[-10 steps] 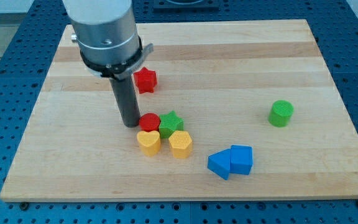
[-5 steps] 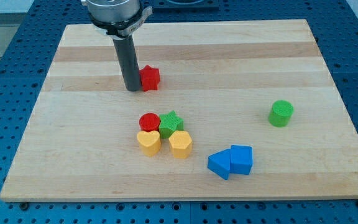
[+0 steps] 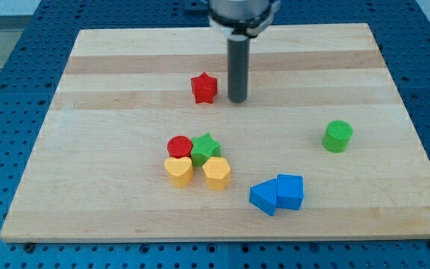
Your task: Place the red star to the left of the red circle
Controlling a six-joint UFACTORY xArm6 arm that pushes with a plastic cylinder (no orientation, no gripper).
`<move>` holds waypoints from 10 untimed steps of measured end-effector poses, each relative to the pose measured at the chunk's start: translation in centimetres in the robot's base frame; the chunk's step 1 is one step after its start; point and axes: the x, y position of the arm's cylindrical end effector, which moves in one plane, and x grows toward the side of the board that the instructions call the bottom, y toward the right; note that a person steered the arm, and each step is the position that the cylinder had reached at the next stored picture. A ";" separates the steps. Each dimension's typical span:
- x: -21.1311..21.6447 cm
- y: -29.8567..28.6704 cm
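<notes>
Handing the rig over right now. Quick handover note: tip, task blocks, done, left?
My tip sits just to the view's right of the red star, a small gap between them. The red circle is in the cluster lower down, touching the green star. Done: nothing yet; the red star lies above and slightly right of the red circle. Left: push the red star down to the red circle's left.

Red star point(image 3: 204, 88) and circle point(image 3: 178, 146), green star point(image 3: 206, 147), yellow heart point(image 3: 178, 170), pale striped board point(image 3: 110, 82).

On my desk point(image 3: 110, 217) I see a green star point(image 3: 206, 148) above a yellow heart point(image 3: 178, 170) and yellow hexagon point(image 3: 216, 173), two touching blue blocks point(image 3: 277, 193), and a green cylinder point(image 3: 337, 136) well apart.
</notes>
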 end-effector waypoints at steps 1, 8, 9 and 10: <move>-2.8 0.6; -2.2 -9.5; -2.8 -11.6; 0.2 -12.7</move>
